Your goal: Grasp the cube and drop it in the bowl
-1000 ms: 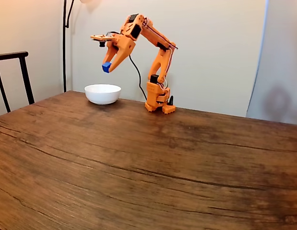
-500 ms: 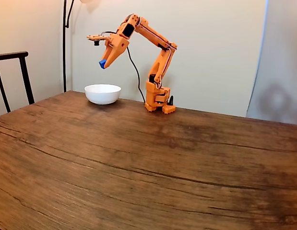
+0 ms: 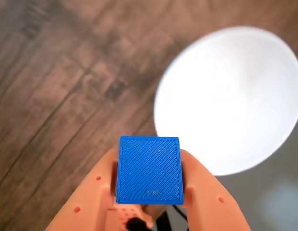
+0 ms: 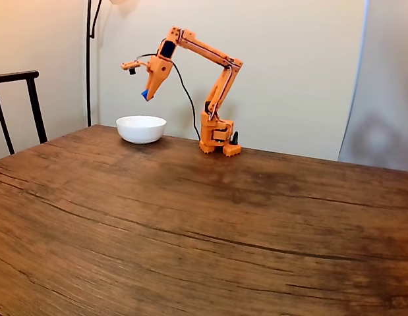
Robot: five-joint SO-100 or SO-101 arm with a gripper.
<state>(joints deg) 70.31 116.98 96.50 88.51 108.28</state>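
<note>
Grainy wood table [image 4: 210,224]; claw [image 3: 149,192] grips ridged cube [image 3: 149,169].

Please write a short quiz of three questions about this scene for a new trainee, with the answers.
1. True or false: the gripper is shut on the blue cube.
2. What does the white bowl rest on?
3. In the fixed view, the cube is: A) inside the bowl, B) in the air above the bowl, C) on the table.

Key: 1 true; 2 the wooden table; 3 B.
</note>
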